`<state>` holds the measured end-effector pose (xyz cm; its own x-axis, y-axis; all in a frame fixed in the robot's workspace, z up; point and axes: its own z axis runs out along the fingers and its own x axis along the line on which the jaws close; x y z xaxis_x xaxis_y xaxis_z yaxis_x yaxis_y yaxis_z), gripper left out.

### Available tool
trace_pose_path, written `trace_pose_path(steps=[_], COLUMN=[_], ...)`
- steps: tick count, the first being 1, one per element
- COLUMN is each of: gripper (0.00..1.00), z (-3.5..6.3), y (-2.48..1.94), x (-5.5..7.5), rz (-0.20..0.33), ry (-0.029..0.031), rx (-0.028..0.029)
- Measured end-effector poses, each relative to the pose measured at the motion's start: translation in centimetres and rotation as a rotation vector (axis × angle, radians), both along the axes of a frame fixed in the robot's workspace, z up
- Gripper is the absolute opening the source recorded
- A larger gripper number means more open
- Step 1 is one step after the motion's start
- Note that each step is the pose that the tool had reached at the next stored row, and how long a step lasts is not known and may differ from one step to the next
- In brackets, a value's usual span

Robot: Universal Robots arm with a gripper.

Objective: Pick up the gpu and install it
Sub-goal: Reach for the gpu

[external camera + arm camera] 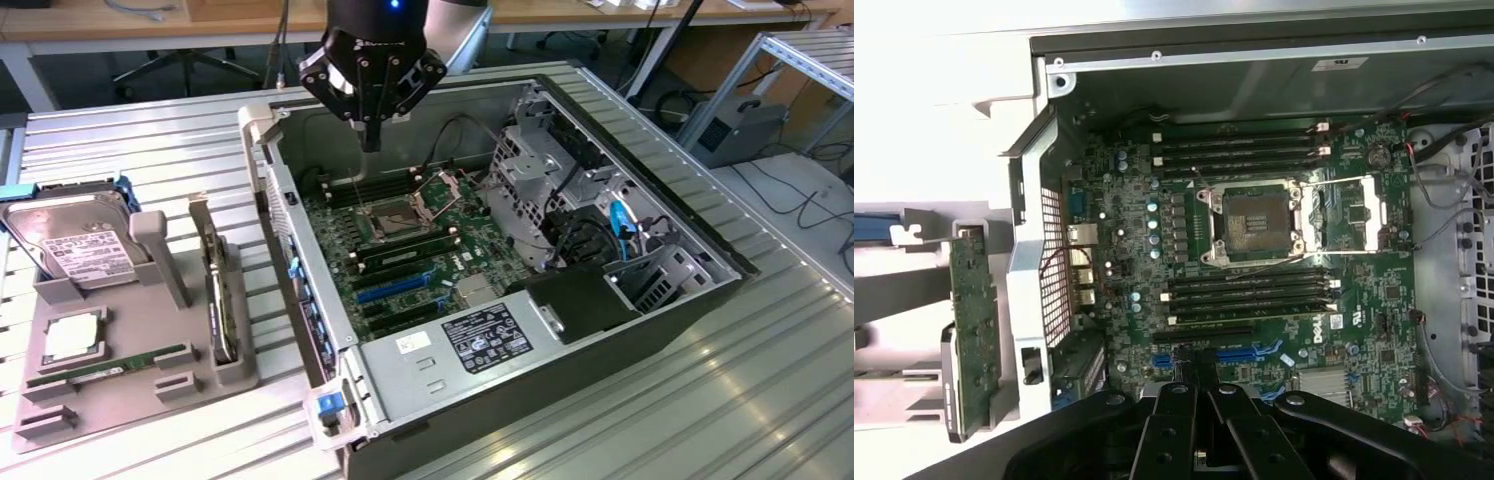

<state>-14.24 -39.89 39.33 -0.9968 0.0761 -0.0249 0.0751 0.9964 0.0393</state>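
Observation:
The gpu (214, 290) stands on its thin edge in the grey holder (200, 385) at the exterior view's left, outside the open computer case (561, 400). In the wrist view the gpu (974, 320) shows its green board face and a silver end bracket. My gripper (370, 140) hangs shut and empty above the middle of the motherboard (461, 235), well apart from the gpu. Its black fingers (1179, 420) meet over the board near the blue expansion slots (1244, 353).
The holder also carries a silver hard drive (74, 245), a processor (70, 340) and a green memory stick (127, 362). Inside the case are the open processor socket (400, 215), a metal drive cage (534, 180) and cables (621, 225). The case wall (274, 200) stands between gripper and holder.

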Motion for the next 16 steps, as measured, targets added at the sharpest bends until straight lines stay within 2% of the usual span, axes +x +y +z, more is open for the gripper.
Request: trace_pose_path(steps=[16], gripper=[0.11], z=[0.0], y=[0.0], x=[-0.44], rz=[0.0], ry=[0.0], rx=[-0.0014])
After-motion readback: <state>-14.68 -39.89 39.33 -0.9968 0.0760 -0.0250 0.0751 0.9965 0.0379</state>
